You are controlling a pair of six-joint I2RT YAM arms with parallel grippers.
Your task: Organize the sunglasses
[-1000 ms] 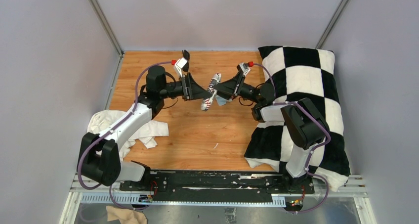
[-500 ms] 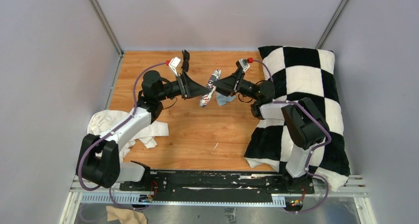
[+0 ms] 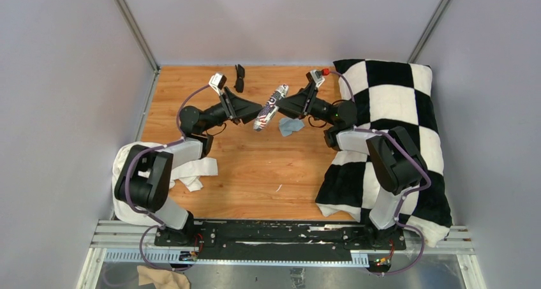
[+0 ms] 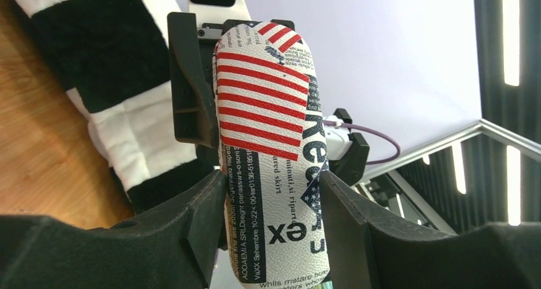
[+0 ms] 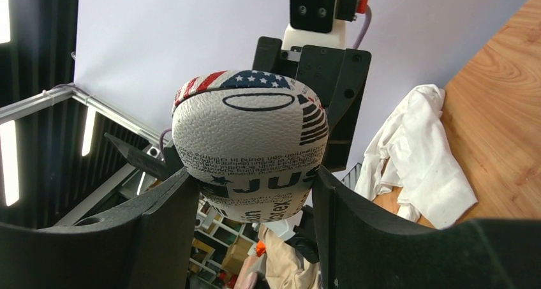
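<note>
Holding the case (image 3: 269, 107) aloft by both long sides
Jaws of the left gripper (image 3: 256, 115) and right gripper (image 3: 284, 103) clamp it part-open; the sunglasses (image 3: 240, 77) lie folded on the table (image 3: 255, 168) just beyond the left gripper, long axis near-to-far, farther from the right

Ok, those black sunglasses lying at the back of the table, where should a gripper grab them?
Probably from straight above, at the middle of the folded sunglasses, fingers closing across their narrow width: they lie flat on the table, long axis pointing toward the back wall.
</note>
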